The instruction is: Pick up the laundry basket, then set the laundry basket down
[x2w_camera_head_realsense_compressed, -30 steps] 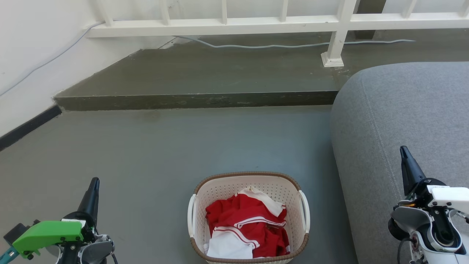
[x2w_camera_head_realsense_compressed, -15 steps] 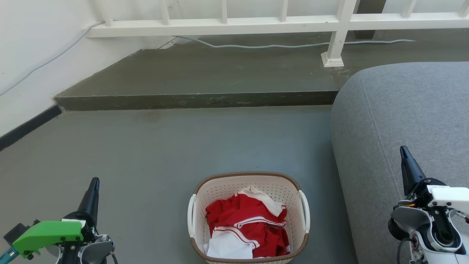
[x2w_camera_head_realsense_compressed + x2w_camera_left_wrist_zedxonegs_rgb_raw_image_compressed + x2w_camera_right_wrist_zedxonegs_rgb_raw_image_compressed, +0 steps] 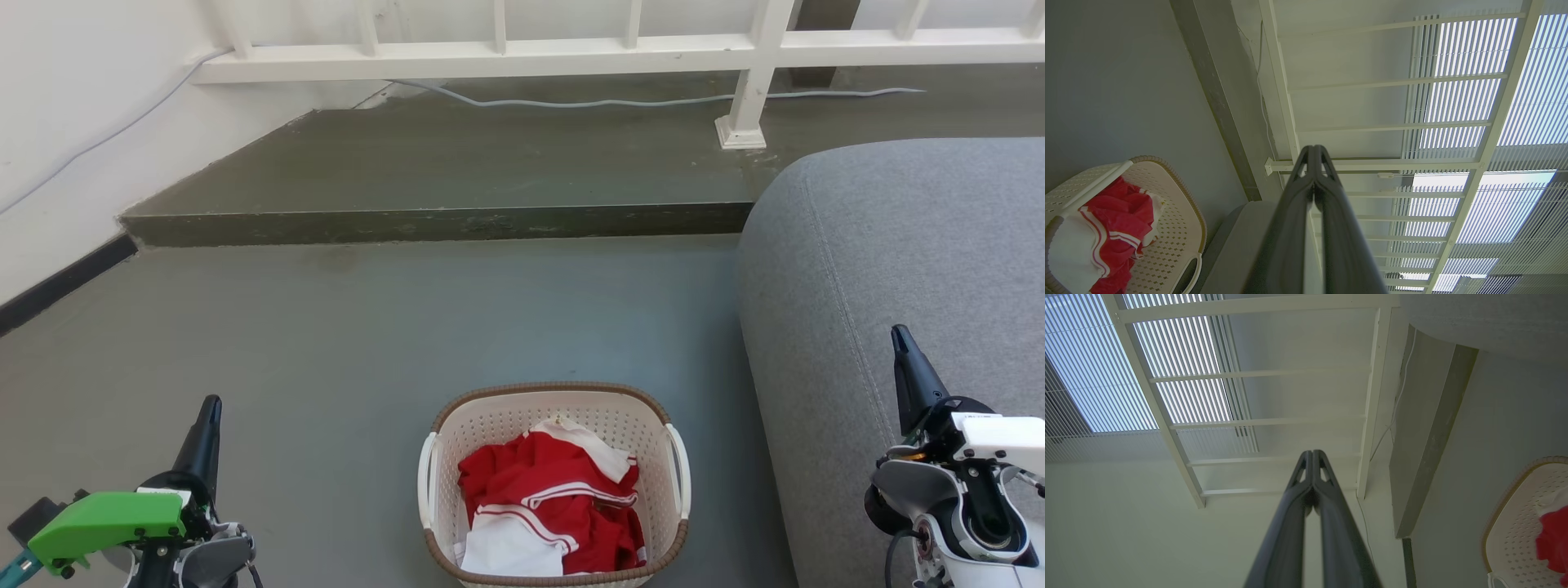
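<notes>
Looking down through the head camera, I see the laundry basket (image 3: 508, 418) standing on the grey floor (image 3: 326, 343) at the bottom centre, between my two grippers and touching neither. Red and white clothes (image 3: 555, 490) lie crumpled inside it, and a white handle (image 3: 425, 480) shows on the left and right sides under the brown rim. My left gripper (image 3: 211, 404) sits at the lower left, well apart from the basket, pointing up the view; its wrist camera shows the two dark fingers pressed together at the tips, gripping nothing. My right gripper (image 3: 898, 333) sits at the lower right in front of the grey sofa (image 3: 898, 245), likewise pinched closed and empty (its wrist camera shows the tips meeting, with the basket's edge at the far lower right). The sofa stands just beside the basket's right side. Farther off, a low dark step (image 3: 441, 222) crosses the floor, with a white railing (image 3: 506, 53) above it and a pale cable (image 3: 571, 103) trailing along the raised level.
</notes>
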You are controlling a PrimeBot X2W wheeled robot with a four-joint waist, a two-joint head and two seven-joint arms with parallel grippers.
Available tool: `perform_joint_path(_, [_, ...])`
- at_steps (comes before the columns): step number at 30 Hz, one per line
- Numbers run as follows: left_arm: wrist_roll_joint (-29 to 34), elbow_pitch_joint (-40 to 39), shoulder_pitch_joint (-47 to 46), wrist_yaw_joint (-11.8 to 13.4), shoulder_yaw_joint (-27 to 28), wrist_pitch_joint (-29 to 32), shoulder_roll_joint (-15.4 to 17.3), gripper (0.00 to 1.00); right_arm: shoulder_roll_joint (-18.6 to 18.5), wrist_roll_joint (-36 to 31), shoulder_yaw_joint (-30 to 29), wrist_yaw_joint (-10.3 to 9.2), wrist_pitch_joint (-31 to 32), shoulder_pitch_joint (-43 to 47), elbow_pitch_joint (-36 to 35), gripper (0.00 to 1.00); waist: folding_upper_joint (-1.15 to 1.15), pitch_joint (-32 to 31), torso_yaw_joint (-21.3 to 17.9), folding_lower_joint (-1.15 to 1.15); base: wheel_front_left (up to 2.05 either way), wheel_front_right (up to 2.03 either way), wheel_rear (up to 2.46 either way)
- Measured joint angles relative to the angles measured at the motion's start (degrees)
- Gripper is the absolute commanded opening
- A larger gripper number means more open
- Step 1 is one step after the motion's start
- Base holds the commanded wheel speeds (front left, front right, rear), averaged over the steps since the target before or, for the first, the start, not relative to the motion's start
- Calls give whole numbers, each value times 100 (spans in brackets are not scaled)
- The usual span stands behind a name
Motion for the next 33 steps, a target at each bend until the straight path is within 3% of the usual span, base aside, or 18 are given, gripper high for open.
perform_joint_path(33, [0, 0, 0, 0, 3, 1, -1, 0, 3, 0, -4, 0, 0, 0, -14, 0, 0, 0, 0, 0, 0, 0, 0])
